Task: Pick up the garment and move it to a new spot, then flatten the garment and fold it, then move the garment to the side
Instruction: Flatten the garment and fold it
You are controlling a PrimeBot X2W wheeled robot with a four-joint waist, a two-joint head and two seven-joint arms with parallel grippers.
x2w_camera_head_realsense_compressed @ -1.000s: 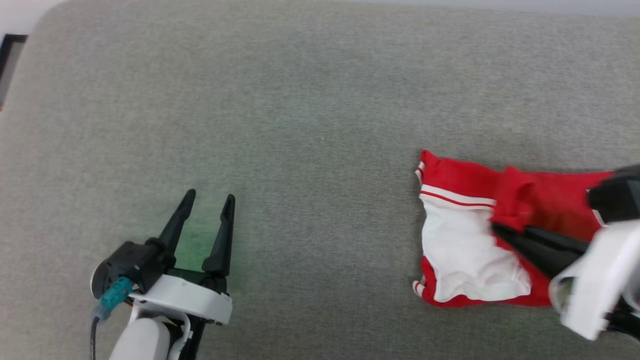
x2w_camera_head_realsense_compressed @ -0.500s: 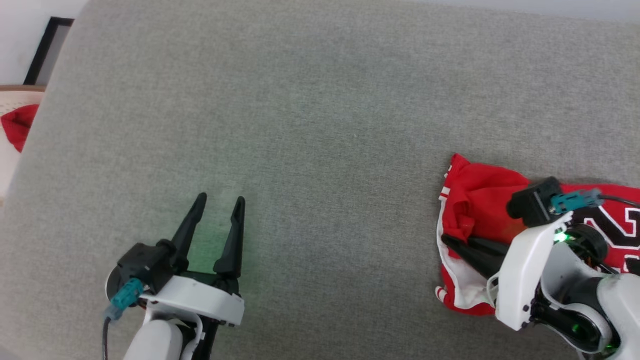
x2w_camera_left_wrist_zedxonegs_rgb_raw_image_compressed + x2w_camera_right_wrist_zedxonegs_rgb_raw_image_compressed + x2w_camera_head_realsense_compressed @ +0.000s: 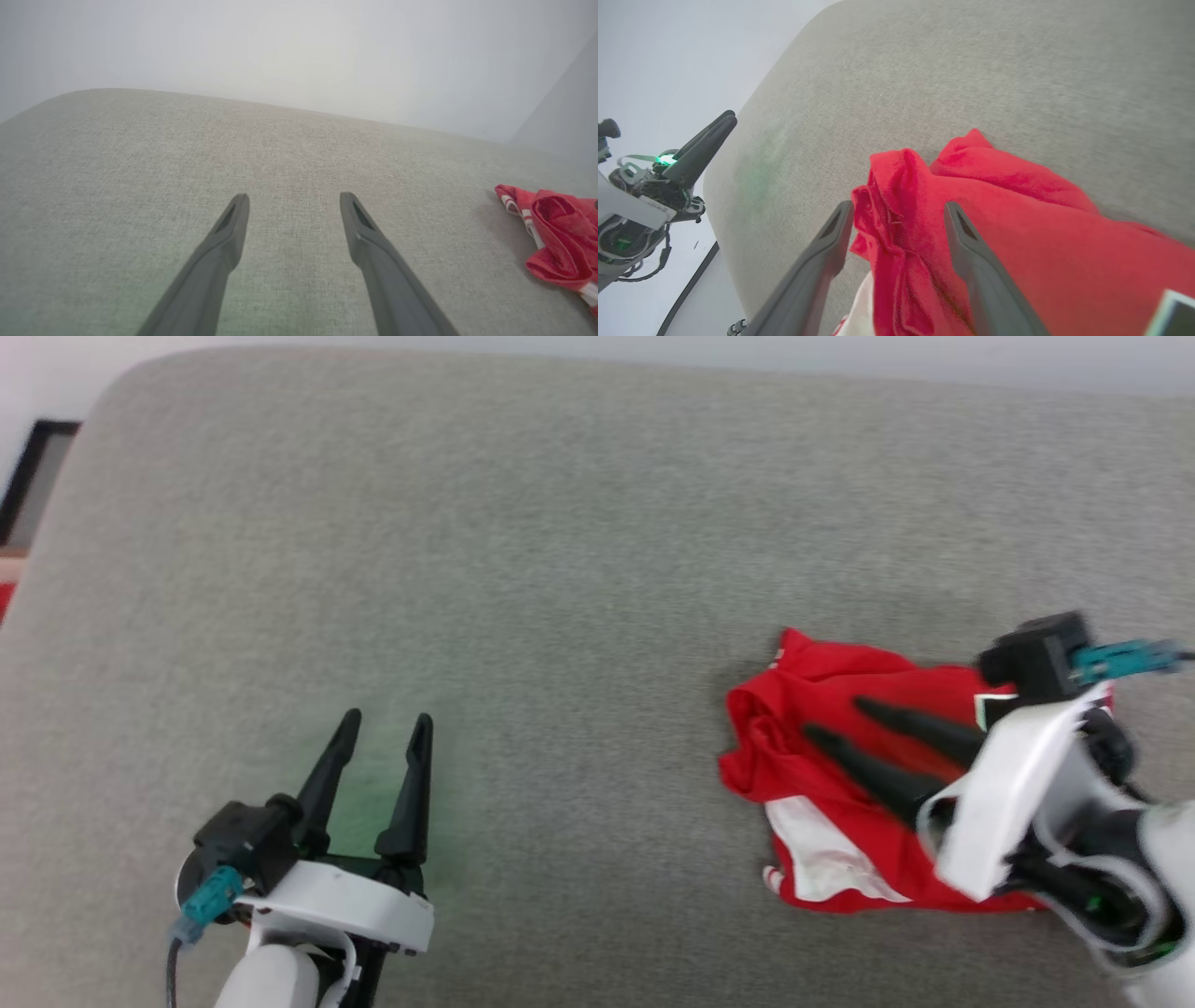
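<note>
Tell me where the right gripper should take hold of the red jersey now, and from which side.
Take the bunched fold at the left end of the garment. It stands up off the grey cushion, while the rest lies flatter. The right gripper is open with that fold to the left of its fingertips, so probably move over it, then come straight down from above and close there.

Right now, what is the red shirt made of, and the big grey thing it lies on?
The garment looks like soft, matte cloth: it bunches into loose folds without shine. The grey surface under it seems a coarse woven fabric, by its speckled weave; what is inside I cannot tell.
</note>
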